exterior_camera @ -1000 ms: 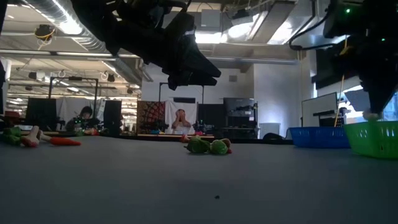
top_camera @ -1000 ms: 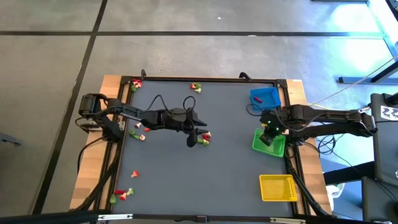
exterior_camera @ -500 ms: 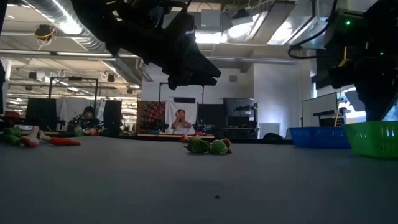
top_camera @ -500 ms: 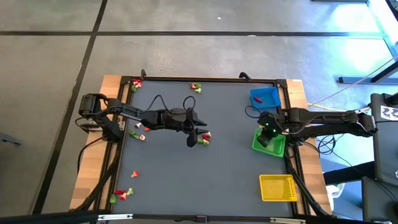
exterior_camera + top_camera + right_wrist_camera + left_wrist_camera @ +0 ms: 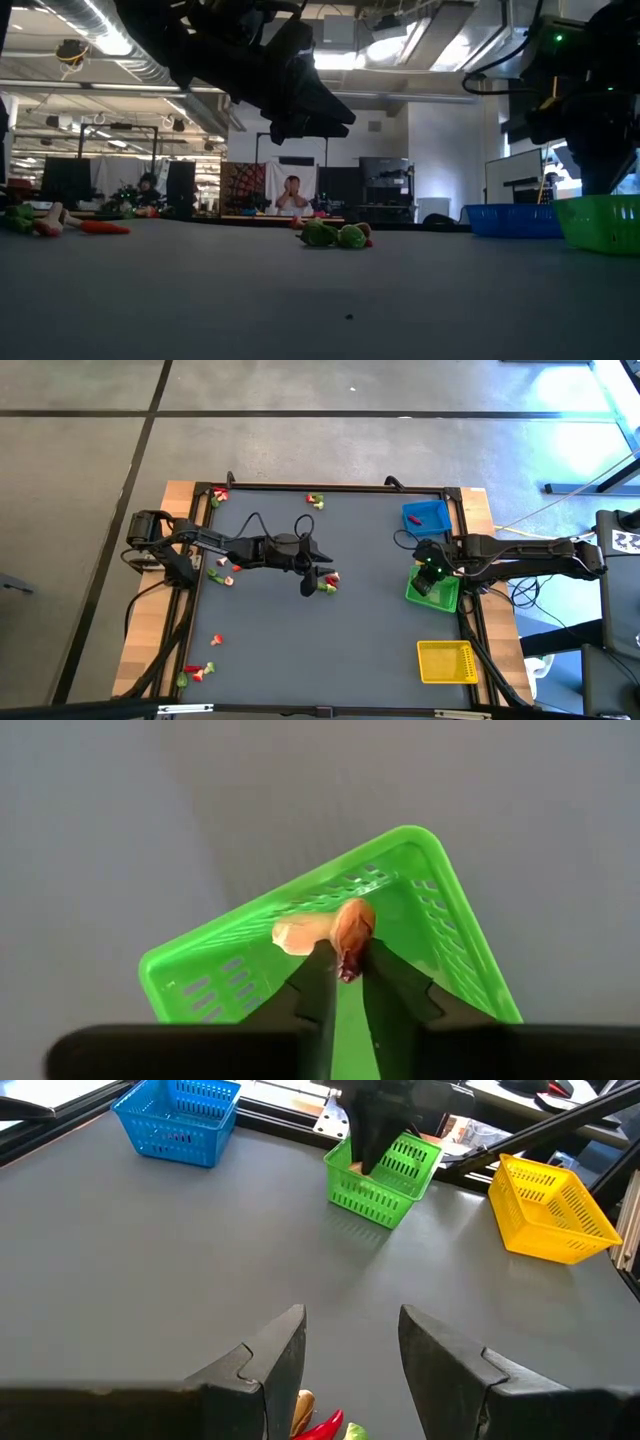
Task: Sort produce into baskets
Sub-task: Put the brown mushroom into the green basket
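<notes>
My right gripper [image 5: 343, 960] points down into the green basket [image 5: 420, 910], shut on a tan and brown produce piece [image 5: 340, 928]; in the high view it hangs over the same basket [image 5: 432, 588]. The blue basket [image 5: 427, 516] and the yellow basket [image 5: 446, 661] stand along the table's right side. My left gripper [image 5: 350, 1365] hangs open at mid table, above a cluster of red and green produce [image 5: 326, 582], touching none of it. My right gripper has the piece's dark brown end [image 5: 347, 968] pinched between its two fingertips, coming from above and pointing steeply down. The pale end [image 5: 295, 935] sticks out sideways inside the basket. Whether the piece rests on the basket's floor, I cannot tell.
More produce lies in small groups at the far left corner [image 5: 218, 495], the far middle [image 5: 316, 501], the left side [image 5: 222, 570] and the near left corner [image 5: 195, 673]. The grey mat between the cluster and the baskets is bare. A person sits in the room behind.
My right gripper has gone down with the pale piece, from just above the green basket's rim to inside it, behind its wall in the low view.
</notes>
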### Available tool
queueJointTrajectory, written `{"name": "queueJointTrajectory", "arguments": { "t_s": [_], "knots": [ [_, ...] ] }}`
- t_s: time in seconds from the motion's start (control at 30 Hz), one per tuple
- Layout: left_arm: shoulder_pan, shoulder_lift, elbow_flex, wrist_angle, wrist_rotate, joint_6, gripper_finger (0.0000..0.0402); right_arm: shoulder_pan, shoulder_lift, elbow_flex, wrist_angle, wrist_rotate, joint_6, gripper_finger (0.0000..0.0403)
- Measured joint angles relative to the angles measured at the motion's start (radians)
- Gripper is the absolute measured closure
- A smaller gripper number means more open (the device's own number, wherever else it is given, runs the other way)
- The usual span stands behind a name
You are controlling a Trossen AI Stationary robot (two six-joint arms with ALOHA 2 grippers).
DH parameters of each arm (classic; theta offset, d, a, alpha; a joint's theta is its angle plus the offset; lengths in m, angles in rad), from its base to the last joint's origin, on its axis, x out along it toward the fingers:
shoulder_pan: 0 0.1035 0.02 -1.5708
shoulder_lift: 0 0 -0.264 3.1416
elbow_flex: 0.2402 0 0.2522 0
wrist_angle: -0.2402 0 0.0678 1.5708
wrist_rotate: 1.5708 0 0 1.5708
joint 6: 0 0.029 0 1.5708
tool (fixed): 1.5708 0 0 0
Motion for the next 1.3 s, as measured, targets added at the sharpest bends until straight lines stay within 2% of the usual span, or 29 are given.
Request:
{"name": "queueJointTrajectory", "arguments": {
  "t_s": [0.23, 0.37, 0.5, 0.67, 0.87, 1.03, 1.3],
  "knots": [
    [0.0, 0.0, 0.0, 0.0, 0.0, 0.0, 0.0245, 0.0, 0.0, 0.016, -0.018, -0.02, -0.01, 0.0288],
    [0.0, 0.0, 0.0, 0.0, 0.0, 0.0, 0.0245, 0.0, 0.0, 0.102, -0.075, -0.024, -0.011, 0.0284],
    [0.0, 0.0, 0.0, 0.0, 0.0, 0.0, 0.0245, 0.0, 0.0, 0.184, -0.04, -0.023, -0.032, 0.0288],
    [0.0, 0.0, 0.0, 0.0, 0.0, 0.0, 0.0245, 0.0, 0.005, 0.198, 0.185, -0.001, -0.092, 0.0288],
    [0.0, 0.0, 0.0, 0.0, 0.0, 0.0, 0.0245, 0.001, 0.076, 0.199, 0.433, 0.027, -0.217, 0.0288],
    [0.0, 0.0, 0.0, -0.004, 0.0, 0.0, 0.0245, 0.001, 0.194, 0.199, 0.609, 0.028, -0.289, 0.0288],
    [0.0, 0.0, 0.0, -0.037, 0.0, -0.006, 0.0244, 0.001, 0.424, 0.199, 0.831, -0.001, -0.301, 0.0285]
  ]
}}
